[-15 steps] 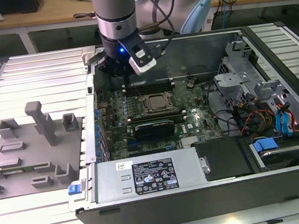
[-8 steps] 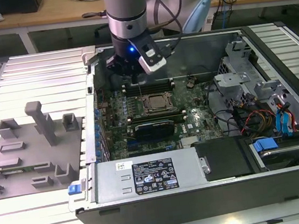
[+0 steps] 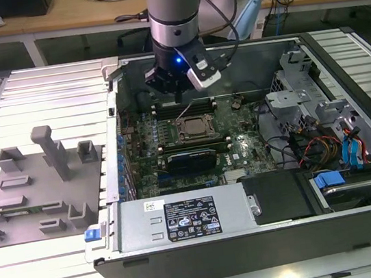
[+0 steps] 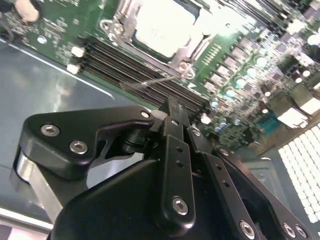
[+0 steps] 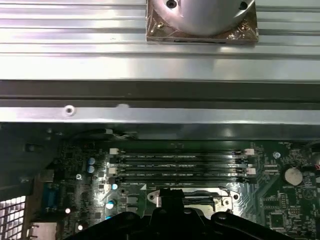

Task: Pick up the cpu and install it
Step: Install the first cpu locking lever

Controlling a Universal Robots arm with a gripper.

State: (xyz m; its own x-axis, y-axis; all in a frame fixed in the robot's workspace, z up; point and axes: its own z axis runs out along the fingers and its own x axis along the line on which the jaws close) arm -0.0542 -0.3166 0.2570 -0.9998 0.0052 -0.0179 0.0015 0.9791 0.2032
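Note:
The cpu (image 4: 161, 24) is a silvery-white square lying inside the metal-framed socket (image 4: 186, 64) on the green motherboard (image 3: 234, 139). In the exterior view the socket (image 3: 194, 128) sits near the middle of the open computer case. My gripper (image 3: 179, 100) hangs just above the board behind the socket, over the memory slots. Its black fingers (image 4: 172, 107) are pressed together with nothing between them. In the first wrist view the gripper (image 5: 172, 196) partly hides the socket (image 5: 200, 200). A thin wire lever (image 4: 150, 82) lies beside the socket frame.
Rows of memory slots (image 5: 180, 165) run behind the socket. A grey power supply (image 3: 189, 216) spans the case front. Drive bays and blue cables (image 3: 343, 151) are on the exterior view's right. A grey fixture plate (image 3: 38, 194) with holders lies on the left. The arm's base (image 5: 200, 20) stands beyond the case wall.

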